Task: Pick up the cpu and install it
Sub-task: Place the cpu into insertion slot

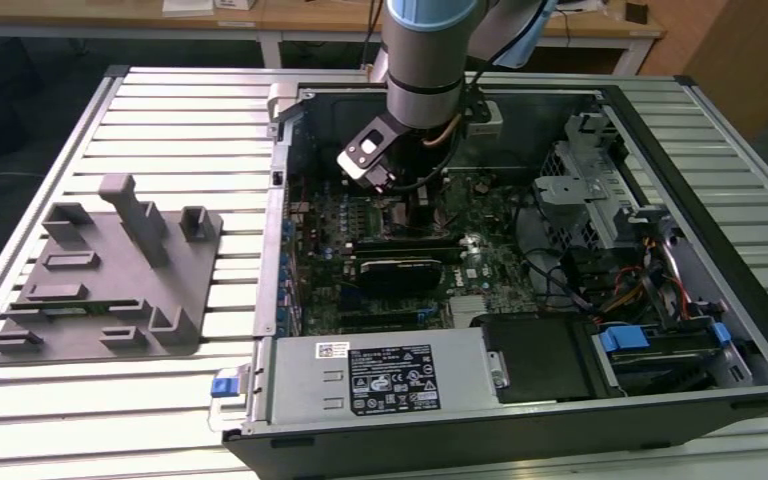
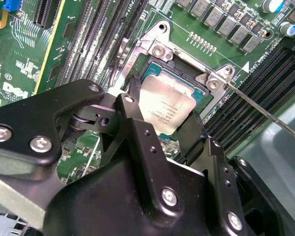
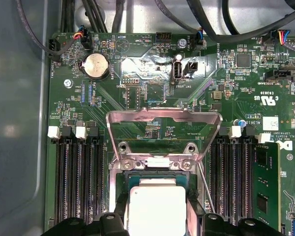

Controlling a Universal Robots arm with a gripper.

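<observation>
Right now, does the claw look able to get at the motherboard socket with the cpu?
Probably yes. The claw grips the cpu right over the socket, whose metal retention plate is flipped open, and nothing shows between chip and socket.

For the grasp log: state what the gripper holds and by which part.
The gripper holds the cpu by two opposite edges, at the socket.
</observation>
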